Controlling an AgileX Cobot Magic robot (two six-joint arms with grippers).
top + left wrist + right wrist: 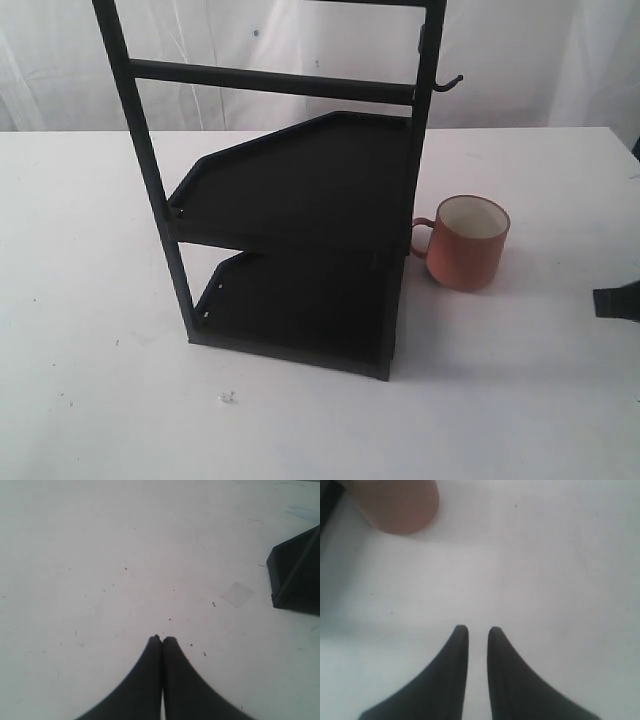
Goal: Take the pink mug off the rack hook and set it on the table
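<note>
The pink mug (470,242) stands upright on the white table (90,250), just right of the black rack (300,230), its handle turned toward the rack post. The rack hook (450,83) juts out empty from the upper right post. In the right wrist view the mug (397,505) is a blurred pink shape well beyond my right gripper (477,629), which is open a narrow gap with nothing between its fingers. A dark bit of that arm (616,301) shows at the right edge. My left gripper (162,639) is shut and empty over bare table.
The rack has two flat angular shelves and a crossbar (270,82). A corner of the rack base (296,575) shows in the left wrist view. A small white crumb (228,397) lies in front of the rack. A pale curtain hangs behind the table.
</note>
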